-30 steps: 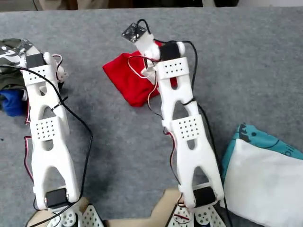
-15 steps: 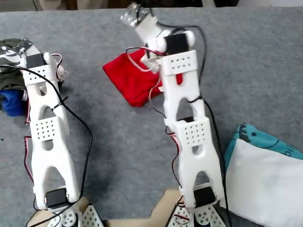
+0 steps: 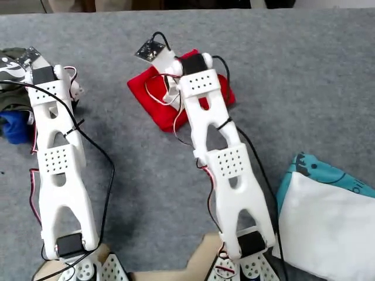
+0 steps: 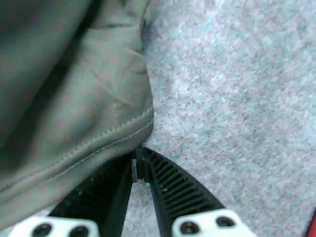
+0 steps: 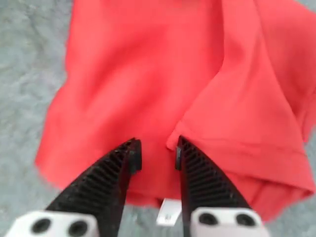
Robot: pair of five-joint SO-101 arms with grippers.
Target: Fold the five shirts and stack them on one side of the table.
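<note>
The right claw (image 5: 155, 148) hangs low over the red shirt (image 3: 153, 96), which lies bunched toward the far middle of the table (image 3: 304, 70). Its jaws are parted a little and hold nothing, and a raised fold of the cloth sits just past the tips. The left claw (image 4: 139, 165) is at the far left, at the hem of a green shirt (image 4: 74, 98), with its jaws closed tip to tip. The hem drapes over one finger, and it cannot be told whether any cloth is pinched. A blue shirt (image 3: 14, 126) lies just near of the green one. A white shirt (image 3: 328, 228) rests on a teal shirt (image 3: 310, 167) at the near right edge.

The main risk is probably a poor grab on the red shirt. With so narrow an opening, the jaws could close on several layers of the fold at once. The whole bundle would then drag across the table rather than spread flat. A shallow pinch might slip off the soft cloth. The loose wires above the shirt could also snag it.
</note>
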